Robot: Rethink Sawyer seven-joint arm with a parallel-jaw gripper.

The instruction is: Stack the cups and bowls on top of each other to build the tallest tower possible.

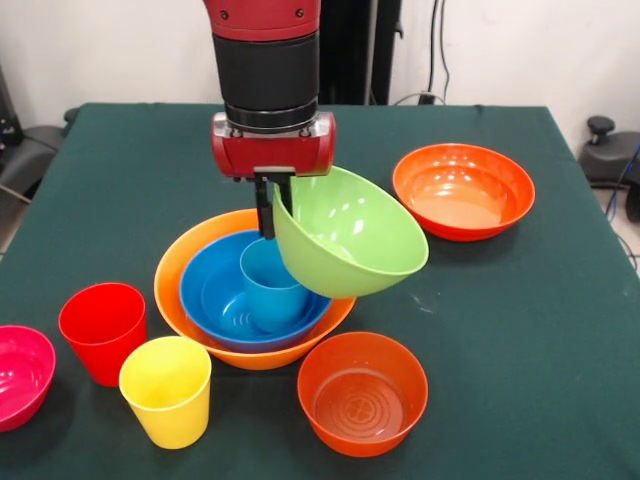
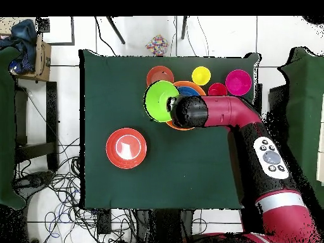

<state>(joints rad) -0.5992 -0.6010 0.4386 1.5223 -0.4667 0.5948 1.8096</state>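
Gripper [image 1: 272,195] pinches the lime green bowl [image 1: 350,235] by its rim, tilted, above the tower's [image 1: 180,270] 3 o'clock edge; blue bowl [image 1: 215,290] and light blue cup [image 1: 272,290] nested inside.

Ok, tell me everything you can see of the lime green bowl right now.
The lime green bowl is glossy plain plastic, round and deep, with no markings. The gripper pinches its rim, so it hangs tilted steeply on its side, opening facing up and right in the front view. It hangs over the right rim of the pale orange bowl, which holds the blue bowl and light blue cup. Whether it touches that rim I cannot tell.
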